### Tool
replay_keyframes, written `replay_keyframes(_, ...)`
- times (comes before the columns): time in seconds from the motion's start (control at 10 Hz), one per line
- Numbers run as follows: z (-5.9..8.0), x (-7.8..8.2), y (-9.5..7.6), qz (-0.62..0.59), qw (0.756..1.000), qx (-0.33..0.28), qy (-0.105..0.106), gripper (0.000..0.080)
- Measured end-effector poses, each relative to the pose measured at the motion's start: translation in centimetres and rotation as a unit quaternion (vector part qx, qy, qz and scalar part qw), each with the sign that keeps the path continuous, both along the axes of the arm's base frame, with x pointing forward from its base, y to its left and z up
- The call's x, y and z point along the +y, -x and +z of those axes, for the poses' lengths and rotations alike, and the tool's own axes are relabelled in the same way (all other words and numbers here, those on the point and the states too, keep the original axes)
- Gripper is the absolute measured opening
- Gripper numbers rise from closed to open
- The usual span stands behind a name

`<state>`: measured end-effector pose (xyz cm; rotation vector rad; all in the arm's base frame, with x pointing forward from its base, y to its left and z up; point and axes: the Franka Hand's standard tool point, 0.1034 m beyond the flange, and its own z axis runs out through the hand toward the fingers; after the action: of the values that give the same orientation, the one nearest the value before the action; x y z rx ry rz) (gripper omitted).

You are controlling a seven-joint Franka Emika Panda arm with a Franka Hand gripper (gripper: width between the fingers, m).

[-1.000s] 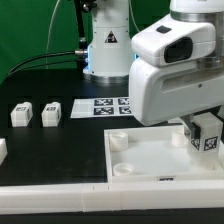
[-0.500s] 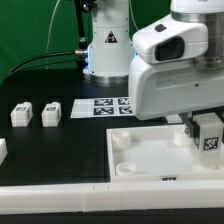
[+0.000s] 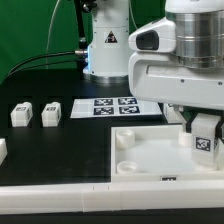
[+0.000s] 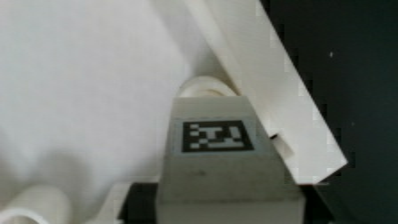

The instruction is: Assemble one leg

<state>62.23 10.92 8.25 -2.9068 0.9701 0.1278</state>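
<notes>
Since the earlier frame the arm has turned a good way but come no lower, so the leg hangs as high as before over the white panel under the gripper. The gripper is closed on the leg: in the wrist view its dark fingers press on both sides of the post and the marker tag faces the camera. The leg is upright, or almost so. Its free end points down at a round corner socket, which shows just beyond the tip, very near to the edge of the panel. I cannot tell whether the tip already touches the socket. My judgement is that the seating of the leg is the step in hand, and it may fail in some ways. If the tip is a little beside the hole, it will land on the rim, and a further push would tilt the leg in the grasp or slide the panel on the bench. Because this socket lies so close to the edge, a slip to the outside could bring the leg off the panel completely. Two other posts and the marker board lie well apart from the gripper and are not in danger.
</notes>
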Motion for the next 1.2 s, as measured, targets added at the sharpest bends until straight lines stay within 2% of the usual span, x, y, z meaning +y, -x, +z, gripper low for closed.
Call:
replay_keyframes(0.3,-0.07,0.16,0.07,-0.157,0.987,0.017,0.002,0.0294)
replay_keyframes(0.6,-0.12,0.46,-0.01,-0.31,0.95,0.03,0.007,0.0294)
replay_keyframes(0.8,-0.13,0.49,-0.01,-0.33,0.943,0.032,0.008,0.0294)
replay_keyframes(0.9,-0.17,0.56,0.02,-0.326,0.945,0.031,0.008,0.0367)
replay_keyframes(1.0,-0.18,0.63,0.04,-0.323,0.946,0.031,0.008,0.0532)
replay_keyframes(1.1,-0.19,0.66,0.05,-0.305,0.952,0.03,0.007,0.0532)
replay_keyframes(1.2,-0.22,0.73,0.07,-0.302,0.953,0.03,0.007,0.0624)
